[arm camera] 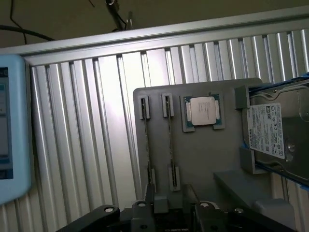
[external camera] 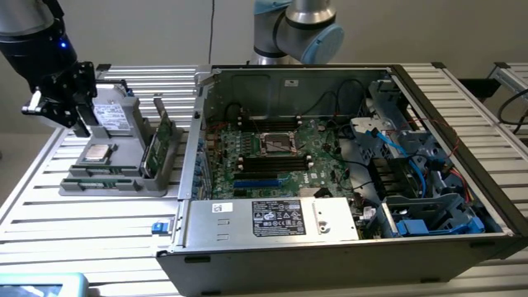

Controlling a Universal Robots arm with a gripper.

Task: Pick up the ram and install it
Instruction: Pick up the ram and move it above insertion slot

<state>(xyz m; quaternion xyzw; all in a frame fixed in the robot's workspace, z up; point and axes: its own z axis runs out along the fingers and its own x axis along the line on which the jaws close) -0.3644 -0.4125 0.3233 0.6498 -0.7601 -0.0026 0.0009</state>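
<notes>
At the exterior view's left, the gripper (external camera: 62,117) hangs above the far end of the grey tray (external camera: 153,185). Its jaws are apart and nothing is held between them. In the wrist view the gripper (arm camera: 181,205) is set over the tray (arm camera: 203,159).

The ram (external camera: 97,183) is kept at the tray's near end, beside the processor chip (external camera: 99,151), and is not yet lifted. It is stood on edge in end brackets, seen as a thin line (arm camera: 170,145), probably so that its top edge is left free for grasping.

Its long axis is laid across the exterior view, left to right. That is judged roughly parallel to the black memory slots (external camera: 268,164) on the motherboard (external camera: 322,139), inside the open case (external camera: 330,266) further right.
</notes>
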